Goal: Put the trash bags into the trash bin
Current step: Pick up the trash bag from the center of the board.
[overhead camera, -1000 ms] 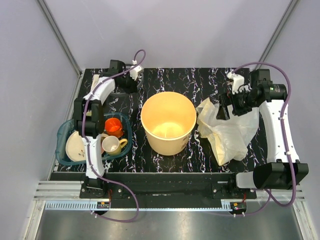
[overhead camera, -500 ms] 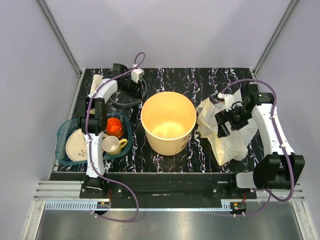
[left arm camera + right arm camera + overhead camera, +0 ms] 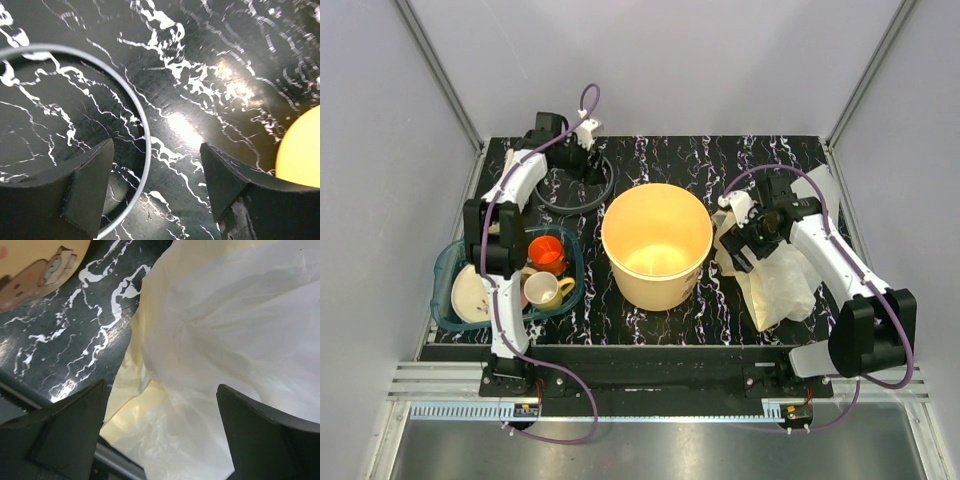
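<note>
Top external: marbled table (image 3: 720,160), grey walls (image 3: 660,60)

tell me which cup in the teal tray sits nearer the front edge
The pale mug with the yellow handle is nearer the front. The orange cup sits behind it, farther back.

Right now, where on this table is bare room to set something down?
Free: the back strip of table behind the trash bin, between the grey ring and the trash bags; also the narrow front strip between bin and table edge. Crowded: left side with the teal tray, right side under the bags.
</note>
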### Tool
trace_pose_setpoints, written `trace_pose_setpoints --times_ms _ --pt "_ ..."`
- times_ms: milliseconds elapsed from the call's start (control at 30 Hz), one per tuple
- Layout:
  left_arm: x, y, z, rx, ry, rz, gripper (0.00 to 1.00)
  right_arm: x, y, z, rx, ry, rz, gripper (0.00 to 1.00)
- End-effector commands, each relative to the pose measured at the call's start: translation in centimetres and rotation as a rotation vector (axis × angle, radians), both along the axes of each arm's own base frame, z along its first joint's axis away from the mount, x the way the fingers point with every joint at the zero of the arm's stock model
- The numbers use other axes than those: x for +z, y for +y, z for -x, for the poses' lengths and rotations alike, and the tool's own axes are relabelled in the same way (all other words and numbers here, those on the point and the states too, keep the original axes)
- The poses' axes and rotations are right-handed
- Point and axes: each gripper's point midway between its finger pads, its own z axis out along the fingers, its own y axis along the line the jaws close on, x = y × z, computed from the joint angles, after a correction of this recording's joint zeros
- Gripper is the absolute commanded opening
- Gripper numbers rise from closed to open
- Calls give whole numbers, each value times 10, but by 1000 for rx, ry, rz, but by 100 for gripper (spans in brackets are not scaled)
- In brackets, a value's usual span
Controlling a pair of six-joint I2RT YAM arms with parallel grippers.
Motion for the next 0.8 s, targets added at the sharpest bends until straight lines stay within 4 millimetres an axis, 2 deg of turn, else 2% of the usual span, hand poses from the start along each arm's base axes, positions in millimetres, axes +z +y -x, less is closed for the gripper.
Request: trace_pose_setpoints --times_ms 0,33,167,200,400,600,633,767 --pt "89 -6 6 -32 -158 81 73 -9 -1 -23 46 -148 17 100" --pt "96 -7 10 -34 -161 90 73 -12 0 -22 60 -139 13 100" --pt "100 -10 22 -46 -152 107 73 -20 12 -9 140 -83 -41 100" --pt "99 -8 24 -45 -148 104 73 -27 11 -2 153 -68 -42 100" --pt "104 -9 30 -45 -145 110 74 -39 9 12 223 -73 -33 100" --pt "107 -9 31 -42 -142 117 73 -58 -1 13 217 -99 14 100" --pt "107 -9 31 -43 -141 118 73 -58 -3 5 213 -139 28 100" --pt "107 -10 33 -39 -133 123 73 -70 -9 1 204 -187 61 98"
